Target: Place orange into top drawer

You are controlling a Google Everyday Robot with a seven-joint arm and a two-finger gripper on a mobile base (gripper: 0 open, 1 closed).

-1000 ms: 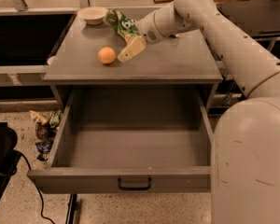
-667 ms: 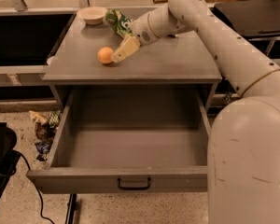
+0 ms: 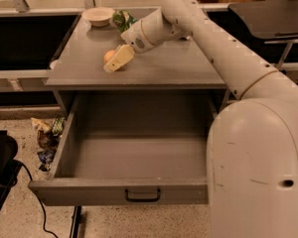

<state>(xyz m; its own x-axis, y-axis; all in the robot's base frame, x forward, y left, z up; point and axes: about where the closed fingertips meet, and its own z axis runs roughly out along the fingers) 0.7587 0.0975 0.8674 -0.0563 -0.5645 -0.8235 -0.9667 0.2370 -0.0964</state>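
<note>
The orange lies on the grey cabinet top, left of centre. My gripper is down at the cabinet top, right against the orange's right side, and it hides part of the fruit. The white arm reaches in from the right. The top drawer is pulled wide open below the cabinet top. Its grey box is empty, and a small black handle sits on its front panel.
A cream bowl and a green snack bag sit at the back of the cabinet top. Wrappers litter the floor at the left. A black object with a cable stands at the lower left. My white base fills the right.
My gripper has moved left and down across the cabinet top, from a short way right of the orange to right against it. The orange and the drawer have not moved.
</note>
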